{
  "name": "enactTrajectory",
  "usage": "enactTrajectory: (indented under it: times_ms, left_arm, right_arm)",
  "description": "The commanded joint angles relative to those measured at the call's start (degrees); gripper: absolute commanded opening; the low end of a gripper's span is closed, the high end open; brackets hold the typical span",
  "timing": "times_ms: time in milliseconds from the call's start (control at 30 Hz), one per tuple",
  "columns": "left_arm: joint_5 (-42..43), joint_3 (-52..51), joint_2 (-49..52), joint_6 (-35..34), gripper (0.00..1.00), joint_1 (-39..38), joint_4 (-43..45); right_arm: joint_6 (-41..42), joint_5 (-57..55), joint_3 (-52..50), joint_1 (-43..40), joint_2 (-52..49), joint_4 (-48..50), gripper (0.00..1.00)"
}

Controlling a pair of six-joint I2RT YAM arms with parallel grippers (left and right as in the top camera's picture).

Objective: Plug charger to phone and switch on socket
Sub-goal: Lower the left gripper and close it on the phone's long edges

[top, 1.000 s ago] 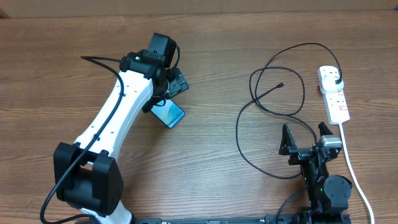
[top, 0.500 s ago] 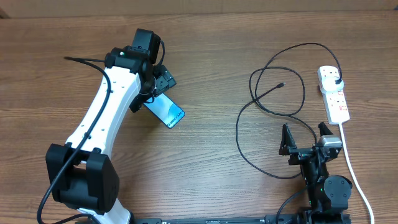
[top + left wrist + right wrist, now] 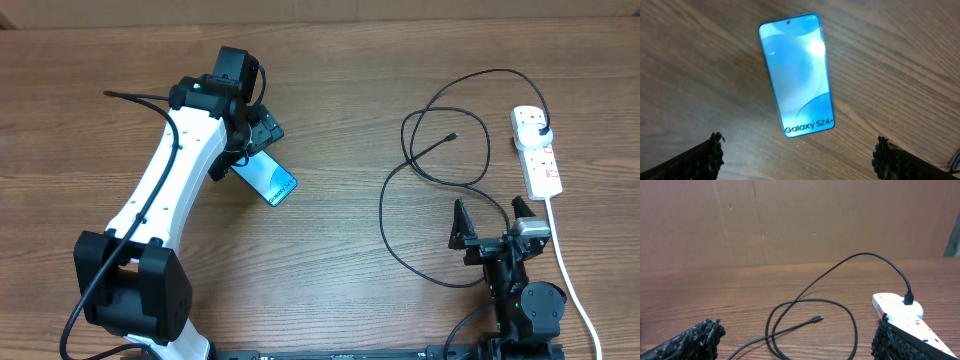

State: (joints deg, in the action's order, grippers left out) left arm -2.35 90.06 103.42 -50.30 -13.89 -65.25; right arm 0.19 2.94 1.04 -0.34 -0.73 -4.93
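Observation:
The phone [image 3: 270,178] lies flat on the wooden table, cyan screen up with "Galaxy S24+" text; it fills the middle of the left wrist view [image 3: 796,75]. My left gripper [image 3: 258,130] hovers just beyond its far end, open and empty [image 3: 797,160]. The black charger cable [image 3: 440,160] loops over the table's right half, its connector tip [image 3: 816,319] lying free, its plug head [image 3: 543,131] seated in the white socket strip [image 3: 538,152]. My right gripper [image 3: 494,222] is open and empty near the front edge [image 3: 797,340].
The socket strip's thick white cord [image 3: 572,275] runs down the right side toward the front edge. A brown cardboard wall [image 3: 800,220] stands behind the table in the right wrist view.
My left arm swung left and slightly back a second ago, uncovering more of the phone; it has held still since. The right arm, cable and strip have not moved.

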Motion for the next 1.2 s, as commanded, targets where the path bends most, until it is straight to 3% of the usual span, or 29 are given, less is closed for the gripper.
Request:
enactTrajectory:
  times_ms: [0,333,567,1167]
  left_arm:
    - [0.5,1.1,0.5,-4.5,1.00,-0.5,-0.9]
    - [8.3,1.1,7.8,-10.6,1.00,-0.5,1.0]
    - [11.5,1.1,15.5,-10.6,1.00,0.1,3.4]
    - [3.0,1.1,17.7,-11.5,1.00,0.2,5.6]
  right_arm:
    - [-0.3,-0.3,-0.6,-0.2,0.5,0.3,1.00]
    - [-0.3,-0.3,-0.6,-0.2,0.5,0.3,1.00]
    - [-0.3,-0.3,-0.6,-0.2,0.5,0.3,1.00]
    - [-0.3,-0.3,-0.6,-0.2,0.5,0.3,1.00]
